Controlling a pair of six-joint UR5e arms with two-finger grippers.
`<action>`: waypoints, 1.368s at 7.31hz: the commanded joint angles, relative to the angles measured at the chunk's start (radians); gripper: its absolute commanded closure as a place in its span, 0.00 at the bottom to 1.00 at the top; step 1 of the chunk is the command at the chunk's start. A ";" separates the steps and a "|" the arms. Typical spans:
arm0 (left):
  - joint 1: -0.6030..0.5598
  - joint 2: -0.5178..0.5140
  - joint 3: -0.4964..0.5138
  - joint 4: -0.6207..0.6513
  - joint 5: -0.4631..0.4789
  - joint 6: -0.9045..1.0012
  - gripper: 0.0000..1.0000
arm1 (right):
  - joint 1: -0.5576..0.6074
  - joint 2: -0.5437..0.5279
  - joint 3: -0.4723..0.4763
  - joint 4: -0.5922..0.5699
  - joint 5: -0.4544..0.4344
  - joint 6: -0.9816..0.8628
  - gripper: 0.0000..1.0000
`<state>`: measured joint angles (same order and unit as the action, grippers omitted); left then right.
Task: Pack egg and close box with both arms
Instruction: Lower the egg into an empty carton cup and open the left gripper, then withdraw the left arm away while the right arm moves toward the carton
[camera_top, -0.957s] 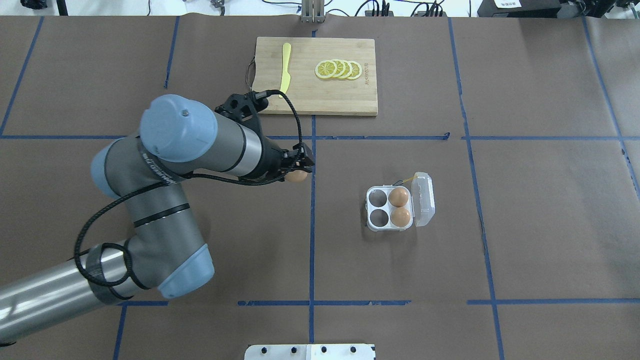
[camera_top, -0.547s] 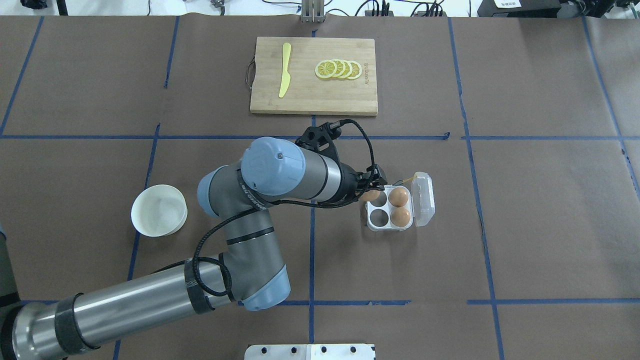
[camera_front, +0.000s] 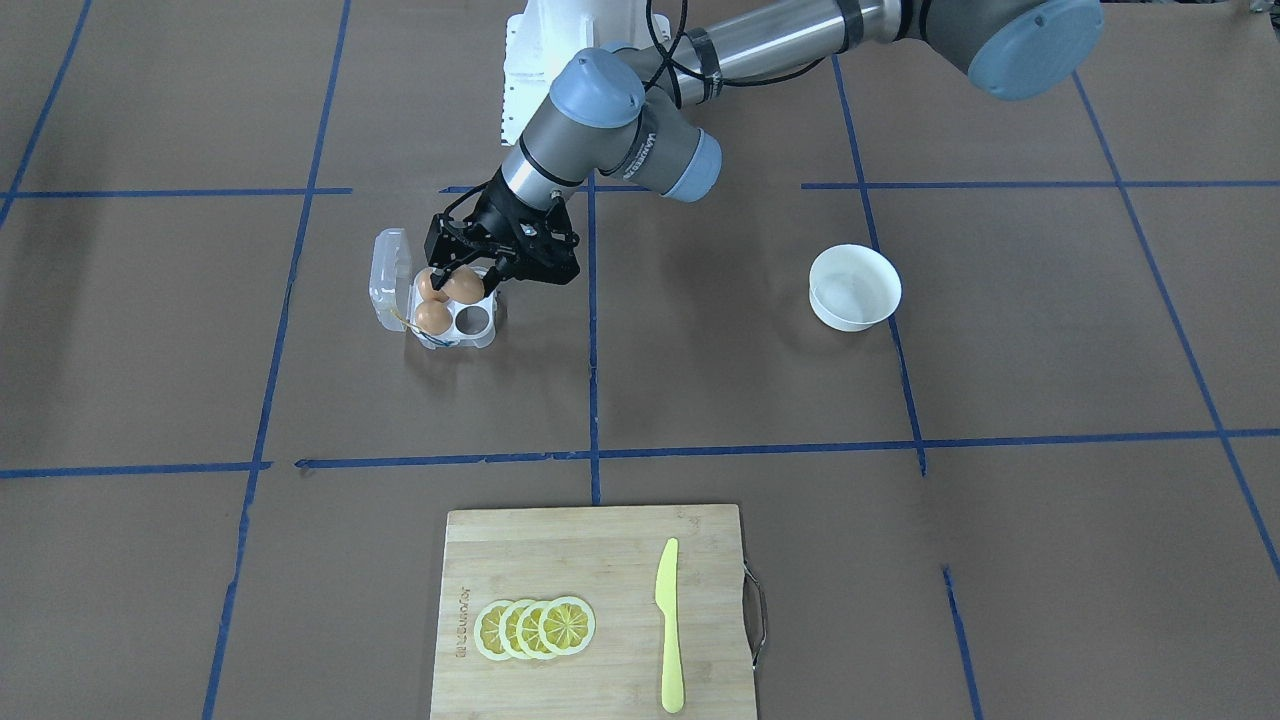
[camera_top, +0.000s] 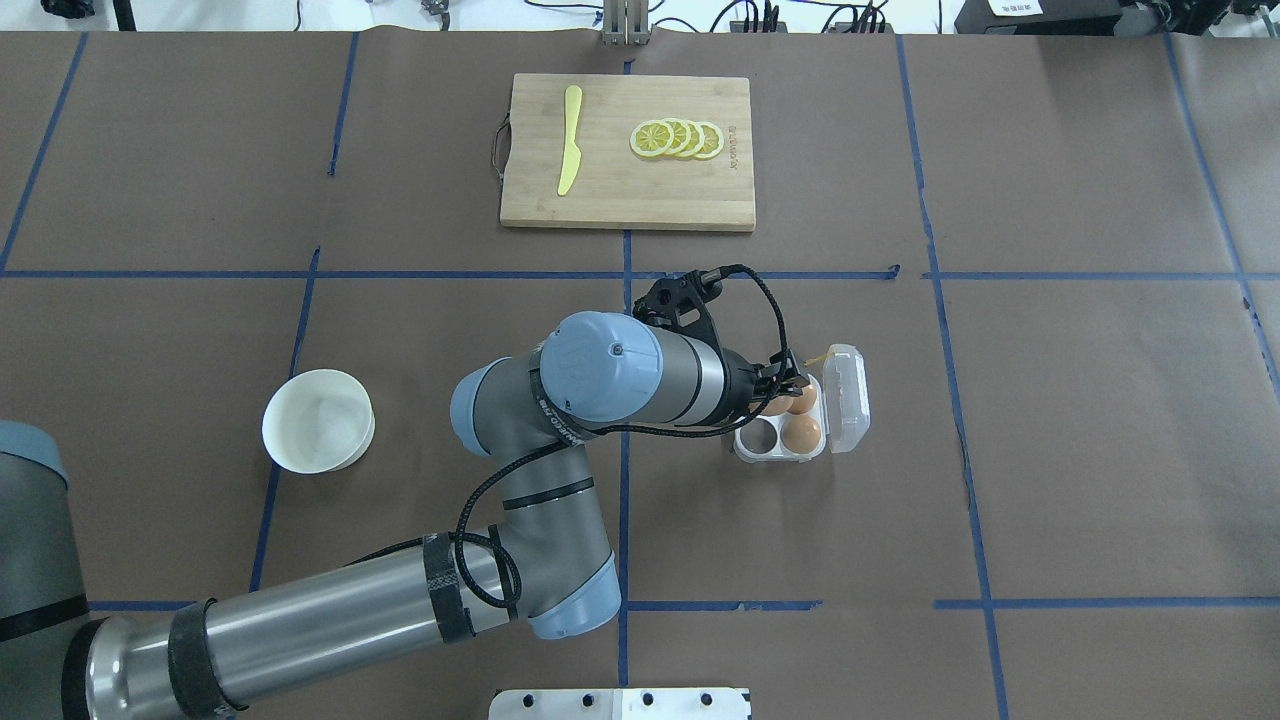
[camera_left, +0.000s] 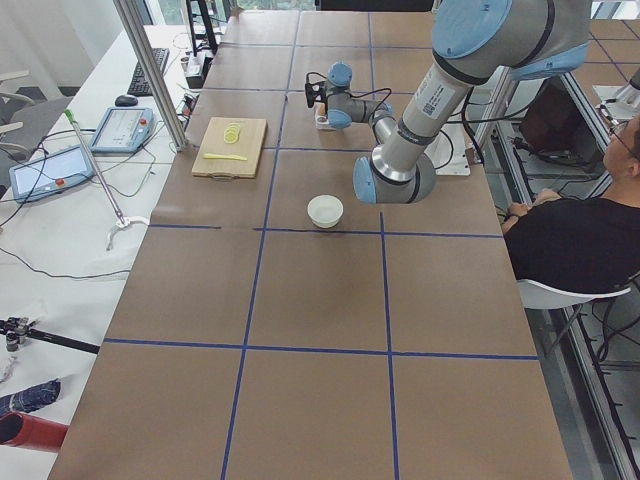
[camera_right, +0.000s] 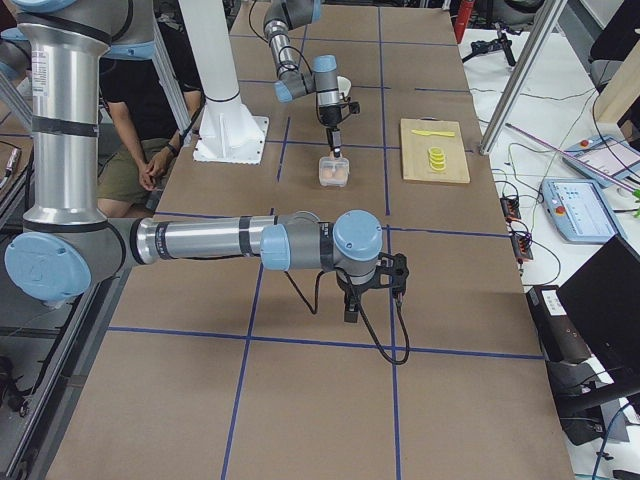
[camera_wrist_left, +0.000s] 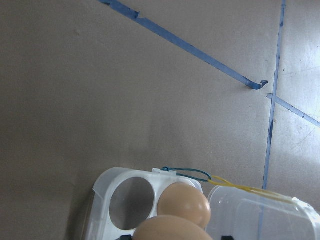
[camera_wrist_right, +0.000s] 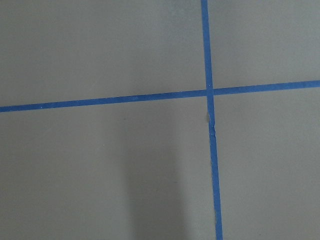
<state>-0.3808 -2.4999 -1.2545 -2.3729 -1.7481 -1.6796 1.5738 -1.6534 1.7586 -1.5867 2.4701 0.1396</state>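
The clear egg box (camera_top: 742, 452) lies open at mid-table, lid (camera_top: 848, 398) folded to the right, yellow string (camera_wrist_left: 240, 186) at its hinge. Two orange-brown eggs (camera_top: 801, 433) (camera_front: 433, 317) sit in the cups beside the lid. One empty cup (camera_top: 757, 437) shows. My left gripper (camera_front: 463, 283) is shut on a third egg (camera_front: 465, 288) and holds it just above the box's empty side; this egg fills the bottom of the left wrist view (camera_wrist_left: 170, 229). My right gripper (camera_right: 352, 308) shows only in the exterior right view, low over bare table; it is open.
A white bowl (camera_top: 318, 433) stands left of my left arm. A wooden cutting board (camera_top: 627, 195) lies at the far middle with a yellow knife (camera_top: 568, 140) and lemon slices (camera_top: 678, 138). A seated person (camera_left: 575, 240) is beside the table.
My left arm has swung right with the egg, from the table's middle to above the box. The bowl, hidden before, now shows.
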 joint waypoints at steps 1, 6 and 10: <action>-0.003 0.003 -0.022 0.003 -0.007 0.012 0.00 | 0.000 0.003 -0.001 0.001 0.000 0.000 0.00; -0.179 0.066 -0.265 0.359 -0.238 0.180 0.00 | -0.102 0.020 0.097 0.022 -0.005 0.177 0.00; -0.428 0.246 -0.595 0.788 -0.260 0.540 0.00 | -0.404 -0.021 0.110 0.486 -0.013 0.682 0.95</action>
<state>-0.6946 -2.2920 -1.7825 -1.6930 -2.0053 -1.2626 1.2631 -1.6464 1.8675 -1.2471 2.4582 0.6972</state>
